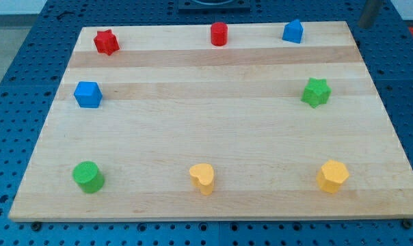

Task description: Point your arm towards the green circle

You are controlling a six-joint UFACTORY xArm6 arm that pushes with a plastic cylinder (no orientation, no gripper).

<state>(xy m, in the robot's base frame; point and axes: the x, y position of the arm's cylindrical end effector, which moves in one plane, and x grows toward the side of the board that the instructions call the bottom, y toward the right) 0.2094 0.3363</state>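
The green circle (88,176) is a short round block near the board's bottom left corner. My rod shows at the view's top right, and my tip (364,26) is just past the board's top right corner, off the wood. It is far from the green circle, diagonally across the board. The nearest block to my tip is the blue house-shaped block (293,31).
On the wooden board (206,130): a red star (106,42) top left, a red cylinder (219,33) top middle, a blue cube-like block (87,94) left, a green star (316,92) right, a yellow heart (203,178) bottom middle, a yellow hexagon (333,176) bottom right.
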